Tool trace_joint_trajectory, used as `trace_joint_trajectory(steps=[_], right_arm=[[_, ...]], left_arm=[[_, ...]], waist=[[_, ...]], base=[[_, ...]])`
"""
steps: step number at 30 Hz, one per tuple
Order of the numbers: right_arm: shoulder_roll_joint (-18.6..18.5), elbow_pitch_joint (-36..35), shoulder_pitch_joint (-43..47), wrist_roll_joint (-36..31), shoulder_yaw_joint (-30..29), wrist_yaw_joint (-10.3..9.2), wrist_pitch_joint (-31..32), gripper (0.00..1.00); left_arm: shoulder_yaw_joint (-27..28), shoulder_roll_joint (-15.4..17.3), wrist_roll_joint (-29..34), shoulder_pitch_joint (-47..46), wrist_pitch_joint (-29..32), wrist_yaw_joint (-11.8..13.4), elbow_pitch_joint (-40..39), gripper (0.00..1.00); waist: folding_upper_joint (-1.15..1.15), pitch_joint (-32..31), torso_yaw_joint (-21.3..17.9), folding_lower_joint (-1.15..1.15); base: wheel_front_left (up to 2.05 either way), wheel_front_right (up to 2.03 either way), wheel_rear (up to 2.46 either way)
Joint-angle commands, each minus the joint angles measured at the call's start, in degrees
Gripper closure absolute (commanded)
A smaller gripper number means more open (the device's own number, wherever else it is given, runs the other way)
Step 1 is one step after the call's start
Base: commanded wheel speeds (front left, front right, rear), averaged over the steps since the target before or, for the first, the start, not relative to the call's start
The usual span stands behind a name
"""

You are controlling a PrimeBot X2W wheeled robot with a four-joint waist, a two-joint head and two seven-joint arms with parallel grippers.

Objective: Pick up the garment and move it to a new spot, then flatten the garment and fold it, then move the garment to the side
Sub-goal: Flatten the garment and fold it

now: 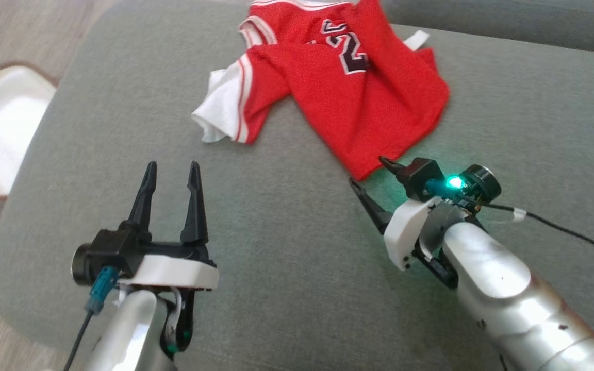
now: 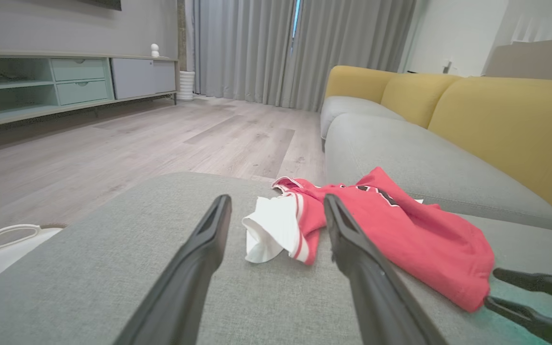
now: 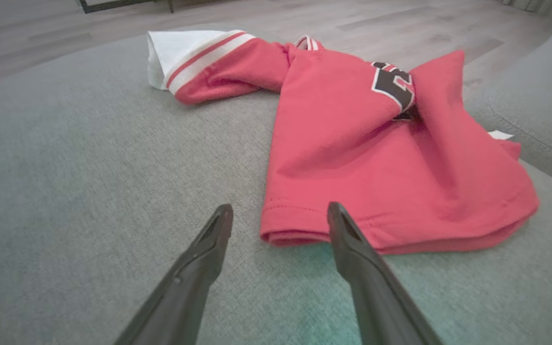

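Red garment near ottoman's far edge

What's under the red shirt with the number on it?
The red jersey lies crumpled on the grey cushion, which shows beside it. Its folds hide anything tucked beneath, so I cannot tell more.

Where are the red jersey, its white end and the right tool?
red jersey (image 1: 359, 103): head view, middle of the red body.
white end (image 2: 264, 230): left wrist view, middle of the white cloth.
right tool (image 3: 280, 208): right wrist view, midway between fingertips.
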Motion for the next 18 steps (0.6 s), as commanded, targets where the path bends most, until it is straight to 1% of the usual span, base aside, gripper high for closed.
trace_joint_trajectory(steps=[1, 6, 11, 12, 13, 14, 18], right_arm=[[0.4, 0.05, -2.4, 0.39, 1.14, 0.37, 0.08, 0.0], [0.76, 7.23, -5.92, 0.22, 3.4, 0.37, -0.18, 0.0], [1.67, 13.25, -8.45, 0.67, 4.66, 0.37, -0.66, 0.0], [1.83, 14.19, -8.85, 0.79, 4.86, 0.37, -1.0, 0.22], [1.92, 15.06, -9.27, 0.87, 4.92, 0.37, -1.43, 0.95], [2.0, 15.87, -9.67, 0.92, 4.98, 0.37, -1.94, 1.0], [2.05, 18.72, -10.69, 1.49, 4.92, 0.37, -3.92, 1.0]], left_arm=[[1.73, 0.33, 0.15, -2.44, -0.53, -0.24, -1.19, 0.0], [2.29, -0.73, 0.6, -2.99, -0.53, -1.08, -0.64, 0.0], [3.17, -1.48, 1.23, -3.26, -0.53, -1.82, -0.19, 0.0], [3.33, -1.62, 1.37, -3.31, -0.53, -1.94, -0.1, 0.0], [3.47, -1.74, 1.5, -3.37, -0.53, -2.06, 0.01, 0.0], [3.59, -1.85, 1.64, -3.45, -0.53, -2.18, 0.15, 0.0], [4.37, -2.12, 2.17, -3.64, -0.53, -2.5, 0.59, 0.0]], waist=[[0.0, 1.11, 1.51, -0.01], [0.0, 2.54, 3.15, -0.01], [0.0, 3.45, 3.62, -0.01], [0.0, 3.57, 3.61, -0.01], [0.0, 3.67, 3.54, -0.01], [0.0, 3.75, 3.41, -0.01], [0.0, 3.45, 2.31, -0.01]], base=[[0.0, 0.0, 0.0], [0.0, 0.0, 0.0], [0.0, 0.0, 0.0], [0.0, 0.0, 0.0], [0.0, 0.0, 0.0], [0.0, 0.0, 0.0], [0.0, 0.0, 0.0]])
